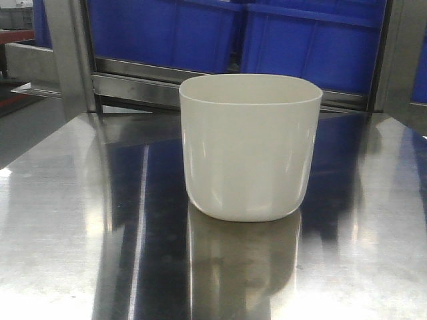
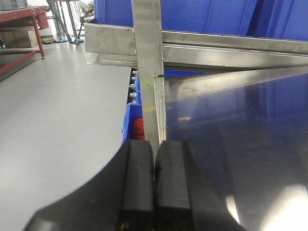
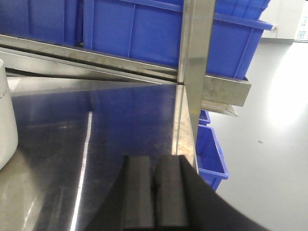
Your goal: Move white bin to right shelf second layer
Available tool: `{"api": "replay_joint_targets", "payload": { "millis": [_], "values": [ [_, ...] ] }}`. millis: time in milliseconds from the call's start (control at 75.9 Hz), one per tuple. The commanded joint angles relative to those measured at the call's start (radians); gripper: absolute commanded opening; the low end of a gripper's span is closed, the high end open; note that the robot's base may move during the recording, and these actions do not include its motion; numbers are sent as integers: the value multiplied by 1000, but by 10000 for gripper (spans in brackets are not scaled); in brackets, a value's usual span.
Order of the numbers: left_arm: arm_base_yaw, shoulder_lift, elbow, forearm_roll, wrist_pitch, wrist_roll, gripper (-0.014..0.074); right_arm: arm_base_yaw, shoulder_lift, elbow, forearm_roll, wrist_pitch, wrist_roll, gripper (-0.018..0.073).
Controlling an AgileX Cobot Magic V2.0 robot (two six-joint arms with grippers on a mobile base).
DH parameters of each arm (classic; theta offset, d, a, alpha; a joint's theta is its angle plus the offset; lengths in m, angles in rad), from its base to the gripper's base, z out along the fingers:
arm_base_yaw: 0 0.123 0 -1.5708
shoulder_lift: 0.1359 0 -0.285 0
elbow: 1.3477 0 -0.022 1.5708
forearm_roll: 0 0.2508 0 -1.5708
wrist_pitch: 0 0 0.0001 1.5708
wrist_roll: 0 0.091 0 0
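A bare stainless-steel table (image 1: 60, 220) fills the front view, polished like a mirror and streaked with blue reflections. One white bin (image 1: 250, 147) stands upright on it, just right of the middle, open top up, with its own pale reflection below it. Nothing touches the bin, and nothing shows inside it from this angle.

Behind the table runs a steel rack (image 1: 133, 83) with two steel uprights (image 1: 70, 53), one at each side. Two large blue crates (image 1: 167, 33) sit side by side on the rack behind the bin, and slivers of more blue show at both edges of the view.

The left wrist view looks along the table's left edge. The left fingers (image 2: 144, 185), two black pads, are pressed flat together and hold nothing. To their left lies smooth grey floor (image 2: 57, 120), with one red-framed bench (image 2: 24, 19) far off. One low blue crate (image 2: 130, 122) with something red inside sits below the table edge.

The right wrist view looks along the table's right edge. The right fingers (image 3: 144, 192), also two black pads, are closed against each other and hold nothing. The bin's curved wall shows at the far left of this view, well apart from the fingers. Two lower blue crates (image 3: 209, 149) sit beside the table's right edge, above pale grey floor
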Motion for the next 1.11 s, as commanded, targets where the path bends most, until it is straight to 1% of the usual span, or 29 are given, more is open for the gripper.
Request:
{"api": "replay_joint_targets", "payload": {
  "millis": [0,1093],
  "values": [
    [-3,-14,37,0,-86,-5,85,-1,-19,-15,-12,-89,-1,25],
    [-3,-14,37,0,-86,-5,85,-1,-19,-15,-12,-87,-1,25]
  ]
}}
